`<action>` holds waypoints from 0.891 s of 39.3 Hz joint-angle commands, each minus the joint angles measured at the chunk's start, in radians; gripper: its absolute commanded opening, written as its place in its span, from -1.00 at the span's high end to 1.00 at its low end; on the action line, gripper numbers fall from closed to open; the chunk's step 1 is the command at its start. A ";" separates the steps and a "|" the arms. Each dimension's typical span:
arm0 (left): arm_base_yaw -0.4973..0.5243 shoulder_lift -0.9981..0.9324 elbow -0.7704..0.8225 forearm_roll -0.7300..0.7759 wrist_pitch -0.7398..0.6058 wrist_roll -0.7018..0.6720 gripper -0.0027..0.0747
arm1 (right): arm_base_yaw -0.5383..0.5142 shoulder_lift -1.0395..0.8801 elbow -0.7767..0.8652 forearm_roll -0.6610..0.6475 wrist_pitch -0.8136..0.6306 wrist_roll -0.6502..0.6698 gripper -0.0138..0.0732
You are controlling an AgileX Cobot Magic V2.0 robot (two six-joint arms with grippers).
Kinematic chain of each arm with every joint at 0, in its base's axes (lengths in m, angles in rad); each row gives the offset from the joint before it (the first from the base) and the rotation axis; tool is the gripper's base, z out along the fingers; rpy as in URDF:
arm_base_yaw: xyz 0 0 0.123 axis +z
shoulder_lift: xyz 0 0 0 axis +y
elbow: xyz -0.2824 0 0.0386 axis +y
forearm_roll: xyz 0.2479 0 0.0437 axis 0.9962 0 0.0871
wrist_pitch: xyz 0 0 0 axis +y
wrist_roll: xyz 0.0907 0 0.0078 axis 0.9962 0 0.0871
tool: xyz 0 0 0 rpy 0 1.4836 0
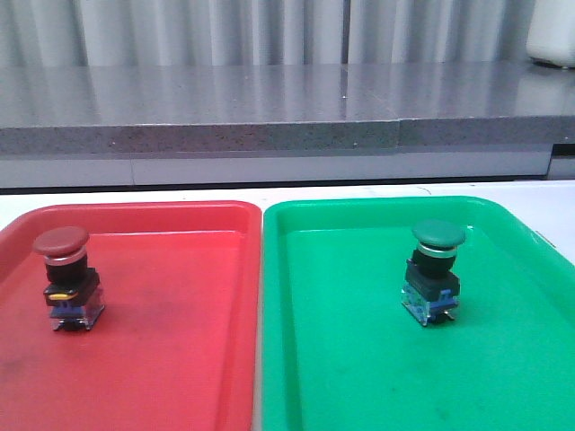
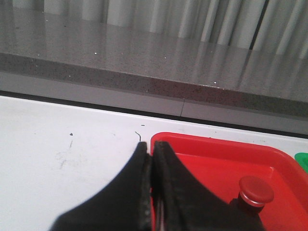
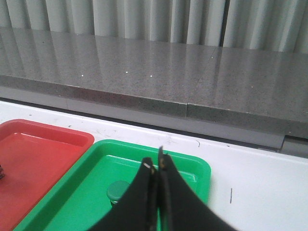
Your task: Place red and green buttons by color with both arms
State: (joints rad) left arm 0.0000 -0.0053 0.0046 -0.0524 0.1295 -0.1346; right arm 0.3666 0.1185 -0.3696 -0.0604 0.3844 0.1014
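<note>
Both hands are pressed closed with nothing between the fingers: the left hand (image 2: 150,156) shows at the lower centre of its wrist frame above the near corner of the red tray (image 1: 180,359), the right hand (image 3: 159,163) at the lower centre of its own frame above the green tray (image 1: 359,377). Neither appears in the front frame.

The red button (image 1: 65,278) stands upright at the left of the front frame, inside the red tray; the green button (image 1: 436,272) stands upright at centre right, inside the green tray. By colour the sort looks finished.

Risk from here, as I judge it: each hand hangs near its button (the caps sit high on narrow bases), so a low sweep while pulling away could tip one over or knock it against a tray wall.

Count: two buttons, one of each colour; two trays side by side on the white bench (image 1: 557,202); two hands.
</note>
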 commanded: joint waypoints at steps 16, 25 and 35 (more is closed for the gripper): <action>0.003 -0.017 0.023 -0.008 -0.101 -0.006 0.98 | -0.006 0.013 -0.026 -0.010 -0.077 0.001 0.97; 0.003 -0.017 0.023 -0.008 -0.101 -0.006 0.98 | -0.006 0.013 -0.026 -0.010 -0.077 0.001 0.97; 0.003 -0.017 0.023 -0.008 -0.101 -0.006 0.98 | -0.009 -0.006 0.065 -0.035 -0.198 -0.091 0.97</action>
State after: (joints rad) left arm 0.0041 -0.0053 0.0046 -0.0524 0.1143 -0.1346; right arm 0.3666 0.1143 -0.3259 -0.0784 0.3256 0.0583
